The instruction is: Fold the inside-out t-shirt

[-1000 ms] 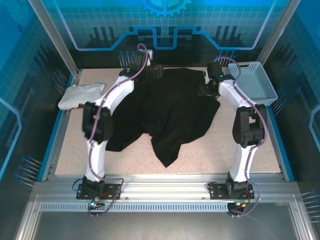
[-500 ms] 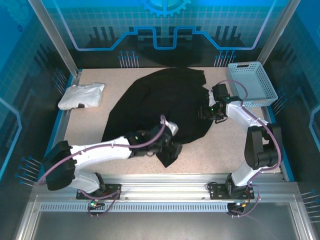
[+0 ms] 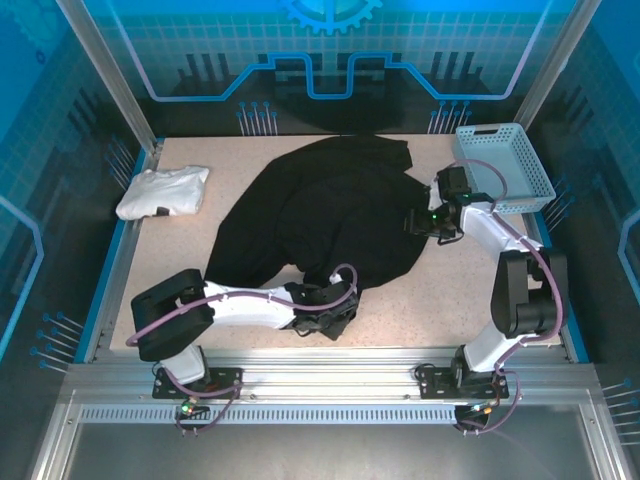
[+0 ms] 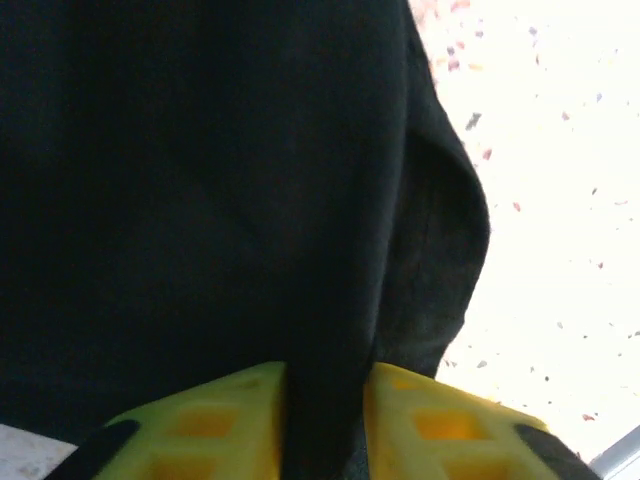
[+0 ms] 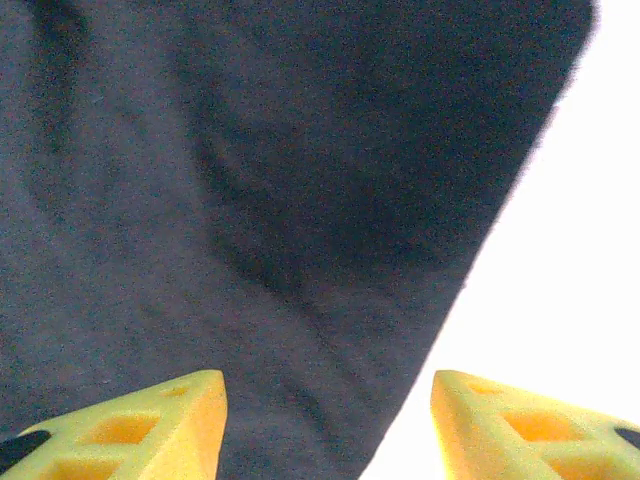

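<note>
Top external view: the inside-out t-shirt (image 3: 320, 210) is lying rumpled across the middle of the tabletop (image 3: 470, 290), reaching from the far edge almost to the near edge, with only plain black cloth showing. The left end effector (image 3: 333, 316) is lying low at the shirt's near corner. In the left wrist view its yellow fingers (image 4: 200, 425) are pinching a ridge of black cloth between them. The right end effector (image 3: 418, 222) is hovering at the shirt's right edge. In the right wrist view its fingers (image 5: 130, 420) are standing wide apart and gripping nothing, one over cloth and the other over bare tabletop.

The step in hand appears to be spreading the garment flat before any fold. Doing it well probably means closing the right end effector on the edge beneath it. Both arms would then be drawing apart, low and evenly, so that the cloth is sliding taut rather than bunching. A white folded garment (image 3: 160, 192) is lying beyond the shirt's left edge, apart from it.
</note>
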`<state>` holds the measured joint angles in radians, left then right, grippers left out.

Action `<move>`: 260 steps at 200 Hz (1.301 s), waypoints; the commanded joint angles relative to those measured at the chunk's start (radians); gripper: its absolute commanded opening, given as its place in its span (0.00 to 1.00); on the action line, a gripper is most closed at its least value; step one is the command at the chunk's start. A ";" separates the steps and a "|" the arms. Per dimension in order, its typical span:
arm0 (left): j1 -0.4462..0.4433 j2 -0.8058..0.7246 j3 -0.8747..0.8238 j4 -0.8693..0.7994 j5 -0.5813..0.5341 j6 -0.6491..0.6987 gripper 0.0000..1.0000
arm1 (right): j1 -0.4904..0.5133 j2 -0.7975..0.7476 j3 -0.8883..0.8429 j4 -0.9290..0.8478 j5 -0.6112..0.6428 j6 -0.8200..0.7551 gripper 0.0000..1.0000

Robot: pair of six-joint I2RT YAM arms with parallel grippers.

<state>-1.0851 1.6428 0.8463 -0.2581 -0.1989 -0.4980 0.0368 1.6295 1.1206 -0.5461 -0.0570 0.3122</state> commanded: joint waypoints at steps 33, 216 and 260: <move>0.086 -0.193 -0.137 0.030 -0.029 -0.005 0.00 | 0.005 0.189 0.016 0.056 -0.166 0.094 0.58; 0.596 -0.670 0.081 -0.190 -0.002 0.179 0.00 | 0.130 0.019 0.380 -0.078 0.007 0.066 0.11; 0.618 -0.525 0.067 -0.116 0.072 0.149 0.00 | 0.139 0.195 0.448 -0.147 0.032 -0.045 0.42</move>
<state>-0.4801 1.0729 0.9154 -0.4206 -0.1856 -0.3481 0.1516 1.8774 1.6176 -0.6182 -0.0814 0.3534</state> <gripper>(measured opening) 0.053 0.349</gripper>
